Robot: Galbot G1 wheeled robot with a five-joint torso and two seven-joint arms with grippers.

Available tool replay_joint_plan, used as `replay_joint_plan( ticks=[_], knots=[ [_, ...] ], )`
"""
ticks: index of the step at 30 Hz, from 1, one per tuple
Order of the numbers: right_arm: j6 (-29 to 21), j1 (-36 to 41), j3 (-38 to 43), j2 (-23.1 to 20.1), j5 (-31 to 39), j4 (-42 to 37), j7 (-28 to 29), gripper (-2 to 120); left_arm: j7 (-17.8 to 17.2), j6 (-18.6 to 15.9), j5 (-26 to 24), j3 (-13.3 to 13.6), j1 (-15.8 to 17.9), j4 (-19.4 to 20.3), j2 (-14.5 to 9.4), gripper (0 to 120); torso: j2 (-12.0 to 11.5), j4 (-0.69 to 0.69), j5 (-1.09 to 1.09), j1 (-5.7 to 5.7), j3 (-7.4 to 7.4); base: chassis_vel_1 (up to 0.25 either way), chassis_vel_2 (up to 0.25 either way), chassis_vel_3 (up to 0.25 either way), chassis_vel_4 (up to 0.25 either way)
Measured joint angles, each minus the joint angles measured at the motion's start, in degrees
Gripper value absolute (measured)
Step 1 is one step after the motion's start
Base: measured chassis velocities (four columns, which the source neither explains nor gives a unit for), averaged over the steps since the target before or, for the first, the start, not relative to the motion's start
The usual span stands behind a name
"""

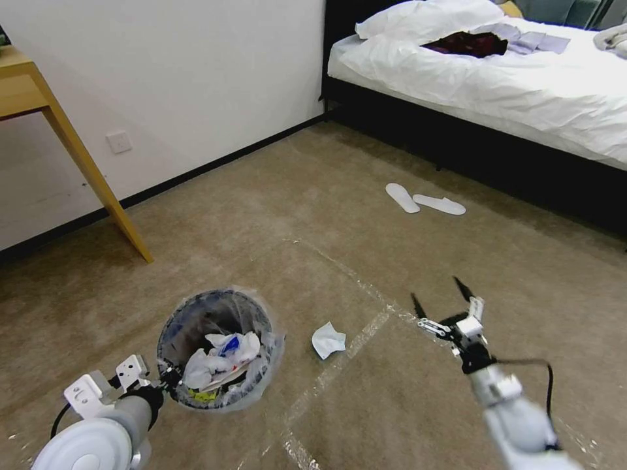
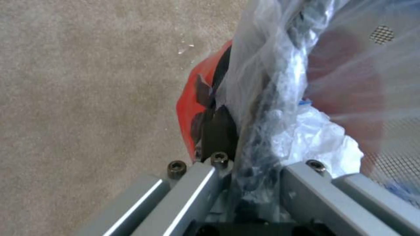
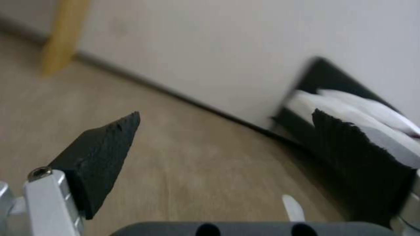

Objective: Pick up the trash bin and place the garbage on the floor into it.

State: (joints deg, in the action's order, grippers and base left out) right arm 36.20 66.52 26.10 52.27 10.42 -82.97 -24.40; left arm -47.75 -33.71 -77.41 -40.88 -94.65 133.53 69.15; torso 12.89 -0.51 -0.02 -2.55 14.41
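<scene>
Head view: left tool (image 1: 168, 377) was clamped on the rim of the small round red-based, plastic-lined trash bin (image 1: 215, 349). Right tool (image 1: 444, 301) hung wide open, empty. Crumpled white tissue (image 1: 327, 340) lay between them on beige carpet floor (image 1: 274, 215). Likely next: right tool drops onto it.

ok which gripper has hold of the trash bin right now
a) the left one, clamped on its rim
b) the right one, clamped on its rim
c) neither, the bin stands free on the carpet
a: the left gripper is clamped on the near rim of the trash bin, while the right gripper hangs open above the floor, off to the bin's right.
</scene>
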Motion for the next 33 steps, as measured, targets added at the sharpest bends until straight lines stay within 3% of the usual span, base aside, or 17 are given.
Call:
replay_joint_plan(
  ticks=[2,3,5,9,11,13,15,18,20,21,24,28,30,31,33],
  knots=[
    [0.16,-6.67,-7.15,-7.33,4.94,4.8,-8.8,100,0.0,0.0,-0.38,0.54,0.72,-0.49,-0.46,0,0.0,0.04,0.09,-0.01,0.01,0.0,0.0,0.0,0.0],
    [0.16,-6.67,-7.15,-7.33,4.94,4.8,-8.8,100,0.0,0.0,-0.38,0.54,0.72,-0.49,-0.46,0,0.0,0.04,0.09,-0.01,0.01,0.0,0.0,0.0,0.0],
    [0.57,-13.67,-15.06,-12.58,7.85,10.02,-15.59,100,0.09,0.0,-0.63,1.62,1.71,-1.51,-1.05,0,0.0,-0.01,-0.02,-0.02,0.02,0.0,0.0,0.0,0.0],
    [2.2,-21.38,-23.2,-14.36,7.27,15.49,-17.86,100,0.52,0.02,-0.89,2.54,2.77,-2.52,-1.63,0,-0.01,-0.08,0.11,-0.02,0.02,0.0,0.0,0.0,0.0],
    [3.41,-31.12,-34.38,-13.47,7.28,21.57,-17.31,100,0.89,0.02,-0.98,2.71,3.0,-3.16,-1.73,0,0.0,-0.01,-0.03,-0.01,0.01,0.0,0.0,0.0,0.0],
    [3.41,-33.19,-36.97,-12.87,7.28,22.92,-17.17,100,0.95,0.03,-0.97,2.71,3.05,-3.34,-1.79,0,0.0,0.01,0.03,-0.02,0.02,0.0,0.0,0.0,0.0],
    [3.04,-37.03,-41.33,-11.41,7.27,25.38,-17.4,100,1.17,0.09,-0.93,2.63,3.1,-3.57,-1.9,0,-0.01,0.01,0.12,-0.02,0.02,0.0,0.0,0.0,0.0],
    [2.46,-43.83,-48.03,-8.0,7.38,29.62,-19.09,100,1.61,0.27,-0.9,2.45,3.13,-3.89,-1.91,0,-0.01,0.01,0.02,-0.02,0.02,0.0,0.0,0.0,0.0],
    [1.55,-52.25,-55.21,-3.6,5.04,34.31,-21.04,100,1.87,0.45,-0.87,2.22,3.35,-4.09,-1.82,0,0.0,0.04,0.01,-0.02,0.02,0.0,0.0,0.0,0.0],
    [1.55,-52.25,-55.21,-3.6,5.04,34.31,-21.04,100,1.87,0.45,-0.87,2.22,3.35,-4.09,-1.82,0,0.0,0.04,0.01,-0.02,0.02,0.0,0.0,0.0,0.0],
    [0.6,-59.03,-62.01,2.0,-1.0,40.5,-24.43,100,1.91,0.5,-0.74,1.85,3.33,-4.27,-1.39,0,0.0,0.0,0.05,-0.02,0.02,0.0,0.0,0.0,0.0],
    [1.24,-61.84,-64.52,7.04,-5.68,45.94,-25.0,100,1.97,0.5,-0.57,1.84,3.29,-4.41,-1.0,0,0.0,-0.03,-0.01,-0.02,0.02,0.0,0.0,0.0,0.0],
    [1.55,-63.35,-65.68,13.42,-9.55,50.24,-25.01,100,2.19,0.5,-0.09,1.83,3.29,-4.66,-0.44,0,0.0,-0.03,0.03,-0.02,0.02,0.0,0.0,0.0,0.0],
    [1.55,-63.35,-65.68,13.42,-9.55,50.24,-25.01,100,2.19,0.5,-0.09,1.83,3.29,-4.66,-0.44,0,0.0,-0.03,0.03,-0.02,0.02,0.0,0.0,0.0,0.0],
    [1.68,-64.31,-66.41,18.74,-13.01,53.53,-24.39,100,2.42,0.52,0.45,1.86,3.16,-4.88,0.0,0,0.0,0.05,0.03,-0.02,0.02,0.0,0.0,0.0,0.0]
  ],
)
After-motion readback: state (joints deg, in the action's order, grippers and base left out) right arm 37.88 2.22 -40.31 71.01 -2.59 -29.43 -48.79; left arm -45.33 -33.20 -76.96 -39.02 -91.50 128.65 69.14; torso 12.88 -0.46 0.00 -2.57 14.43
